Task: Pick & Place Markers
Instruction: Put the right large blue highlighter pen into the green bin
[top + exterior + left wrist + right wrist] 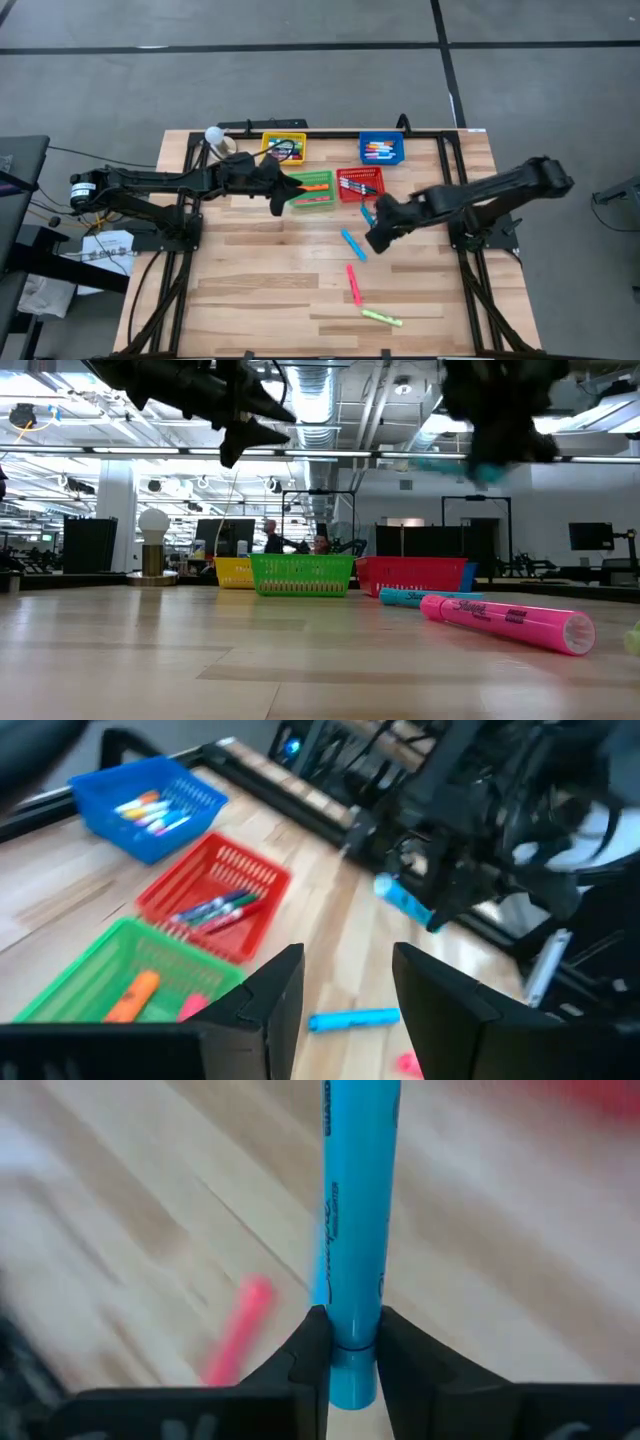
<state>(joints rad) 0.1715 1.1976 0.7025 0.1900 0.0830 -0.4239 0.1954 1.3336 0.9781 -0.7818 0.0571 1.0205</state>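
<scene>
The right gripper (345,1342) is clamped on a blue marker (355,1230) lifted clear of the table (260,290) near the red basket (360,184), so the carry step is in hand, calling for a basket drop, while the left gripper (345,990) hangs parted above the green basket (312,188)

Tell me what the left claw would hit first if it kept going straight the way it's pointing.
Probably the right claw or the blue marker it holds, across from the left claw, whose fingers stand open and empty. Depth is unclear; lower down is another blue marker, loose on the table.
</scene>
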